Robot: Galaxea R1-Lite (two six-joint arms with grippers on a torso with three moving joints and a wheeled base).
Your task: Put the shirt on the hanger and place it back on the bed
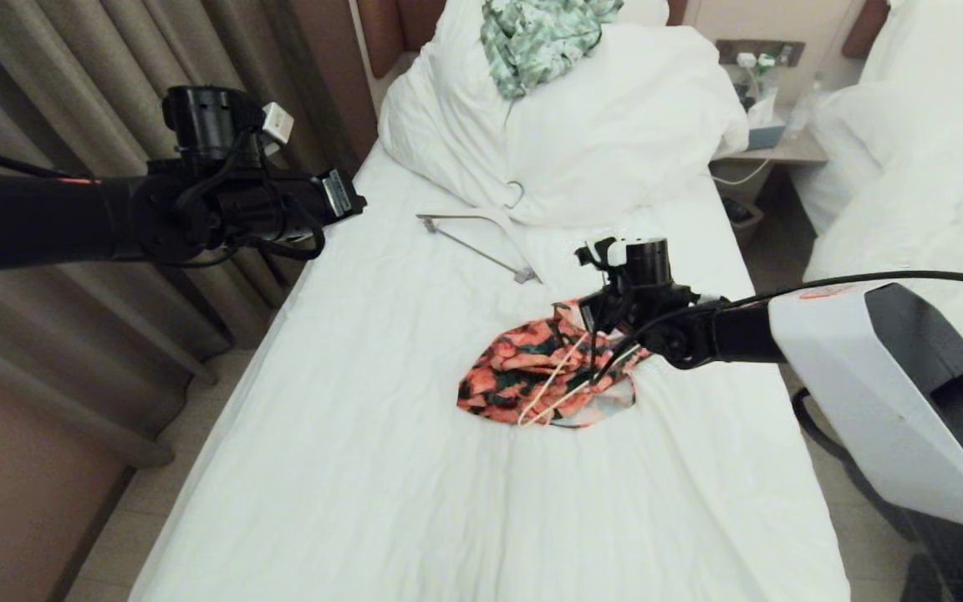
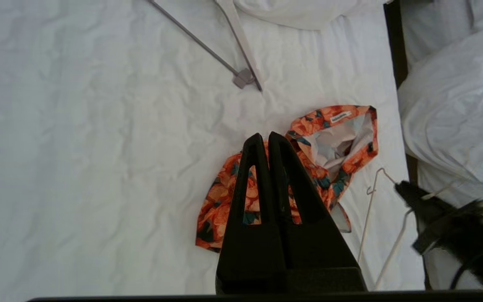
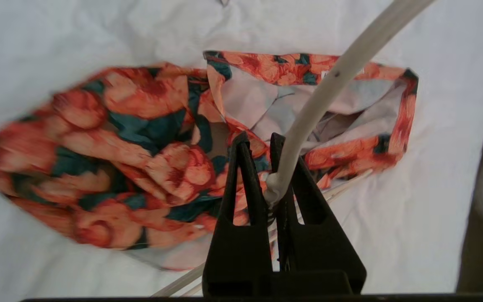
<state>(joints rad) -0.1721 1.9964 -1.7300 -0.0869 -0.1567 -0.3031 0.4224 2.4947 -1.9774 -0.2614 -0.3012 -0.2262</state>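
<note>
The orange-flowered shirt (image 1: 523, 368) lies crumpled on the white sheet of the bed (image 1: 348, 435), collar open, with the pale inside and neck label (image 2: 341, 117) showing. My right gripper (image 3: 259, 140) hangs just above it, shut on the twisted neck of the cream wire hanger (image 3: 329, 92). The hanger's thin frame (image 1: 552, 393) slants down across the shirt (image 3: 141, 138) to the sheet. My left gripper (image 2: 265, 140) is shut and empty. It hovers high over the sheet, on the shirt's (image 2: 224, 197) left side.
A thicker grey-white hanger (image 1: 481, 238) lies farther up the bed, below the pillows (image 1: 615, 125). A pale green leaf-print garment (image 1: 540, 38) sits on them. A second bed (image 1: 908, 184) and a nightstand (image 1: 774, 146) are to the right, curtains (image 1: 72, 84) to the left.
</note>
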